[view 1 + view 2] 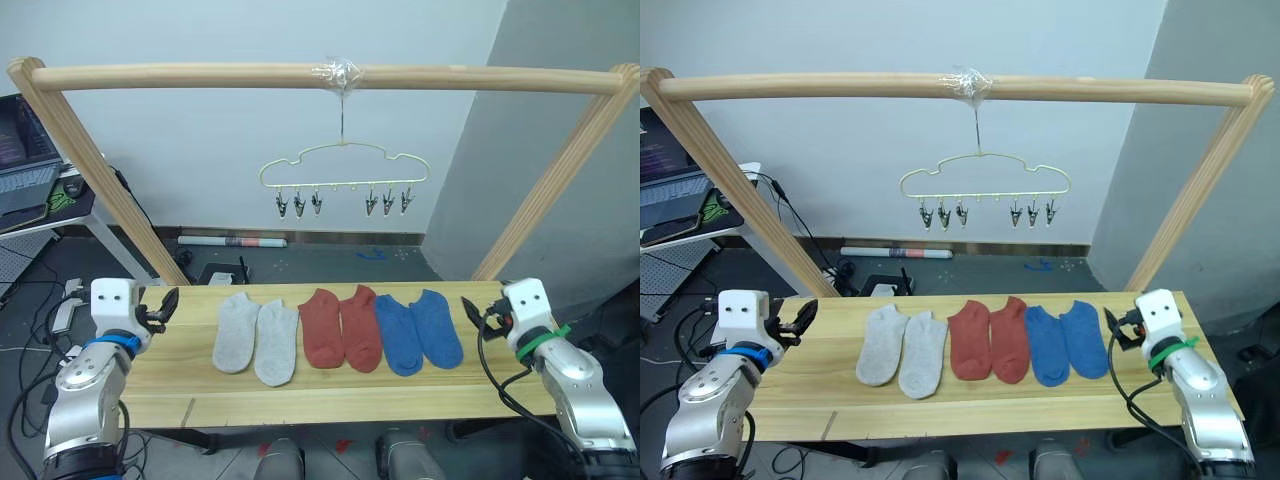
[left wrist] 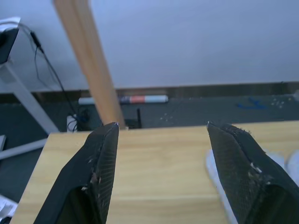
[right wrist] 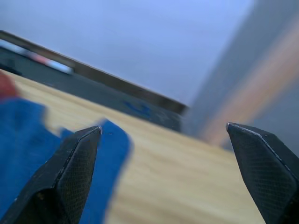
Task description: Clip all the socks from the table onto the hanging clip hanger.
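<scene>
Closest to the head camera, the table (image 1: 330, 405) runs wide across the view, its light wood planks bare at both ends and along the near edge. Behind and over it stands a wooden pole frame (image 1: 180, 76), two slanted legs rising from the far corners of the table to a level top bar.

From the middle of that bar the clip hanger (image 1: 344, 166) hangs by its hook, well above the tabletop; its small metal clips dangle in two groups of three, none of them holding anything.

All six socks lie flat in a row on the middle of the table, toes toward the near edge. From the robot's left: two grey socks (image 1: 256, 337) side by side and touching, then two red socks (image 1: 341, 327), then two blue socks (image 1: 418, 329). The pairs lie just beside one another, the inner red and blue socks touching.

At the left end of the table the left gripper (image 1: 165, 306) hovers over bare wood, near the grey socks but apart from them; its fingers (image 2: 100, 168) are partly open and grasp nothing. At the right end the right gripper (image 1: 472, 309) sits just beside the outer blue sock, fingers (image 3: 74, 170) spread wide and empty.
</scene>
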You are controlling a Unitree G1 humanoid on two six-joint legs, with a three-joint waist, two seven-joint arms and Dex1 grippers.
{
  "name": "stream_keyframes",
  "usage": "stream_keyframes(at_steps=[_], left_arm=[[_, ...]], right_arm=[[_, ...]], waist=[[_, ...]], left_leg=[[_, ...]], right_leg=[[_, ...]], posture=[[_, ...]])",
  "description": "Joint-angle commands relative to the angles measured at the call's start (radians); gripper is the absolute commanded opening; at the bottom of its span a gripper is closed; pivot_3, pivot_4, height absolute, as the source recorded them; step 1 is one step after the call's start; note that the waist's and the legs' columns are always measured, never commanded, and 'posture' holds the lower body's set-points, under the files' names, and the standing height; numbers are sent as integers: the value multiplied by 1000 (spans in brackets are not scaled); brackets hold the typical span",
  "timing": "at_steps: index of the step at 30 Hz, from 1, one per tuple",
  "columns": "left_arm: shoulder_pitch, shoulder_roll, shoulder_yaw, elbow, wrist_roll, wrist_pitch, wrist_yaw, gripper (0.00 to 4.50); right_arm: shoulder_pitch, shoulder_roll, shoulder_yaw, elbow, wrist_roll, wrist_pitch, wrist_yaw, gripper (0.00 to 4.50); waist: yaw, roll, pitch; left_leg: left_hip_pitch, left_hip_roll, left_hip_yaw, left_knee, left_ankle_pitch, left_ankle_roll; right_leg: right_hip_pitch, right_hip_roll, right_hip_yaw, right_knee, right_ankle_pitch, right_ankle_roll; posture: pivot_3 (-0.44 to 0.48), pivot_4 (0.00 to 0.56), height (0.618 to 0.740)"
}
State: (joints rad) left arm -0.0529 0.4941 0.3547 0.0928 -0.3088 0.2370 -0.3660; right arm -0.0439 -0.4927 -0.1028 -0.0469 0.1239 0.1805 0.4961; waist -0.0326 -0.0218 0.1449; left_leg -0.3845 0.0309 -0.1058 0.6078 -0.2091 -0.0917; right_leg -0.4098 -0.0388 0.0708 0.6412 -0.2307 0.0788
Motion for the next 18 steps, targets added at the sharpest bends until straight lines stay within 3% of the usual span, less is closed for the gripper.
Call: stream_keyframes(at_steps=[1,6,9,18], left_arm=[[-80,-60,-109,-160,7,41,25,3085],[-170,-127,-192,-162,61,28,66,3085],[-259,-208,-243,-97,123,-9,141,3085],[-399,-326,-288,104,213,-141,237,3085]], right_arm=[[-130,-1,83,-81,67,-18,141,4500],[-228,25,126,-67,69,-4,159,4500],[-279,43,153,-70,67,10,171,4500],[-327,58,157,-128,98,93,182,4500]], waist=[[1,-2,10],[0,-3,11],[2,-1,14],[-9,-2,19]], left_leg=[[0,0,0,1,0,0],[-1,0,-3,0,0,1],[-4,-1,-3,0,0,1],[-5,-1,-3,1,0,1]], right_leg=[[0,0,0,0,0,0],[1,2,-1,1,-2,1],[0,2,0,0,-2,1],[-1,2,0,1,-2,2]], posture=[[10,131,740],[-1,137,740],[-18,142,740],[-79,154,740]])
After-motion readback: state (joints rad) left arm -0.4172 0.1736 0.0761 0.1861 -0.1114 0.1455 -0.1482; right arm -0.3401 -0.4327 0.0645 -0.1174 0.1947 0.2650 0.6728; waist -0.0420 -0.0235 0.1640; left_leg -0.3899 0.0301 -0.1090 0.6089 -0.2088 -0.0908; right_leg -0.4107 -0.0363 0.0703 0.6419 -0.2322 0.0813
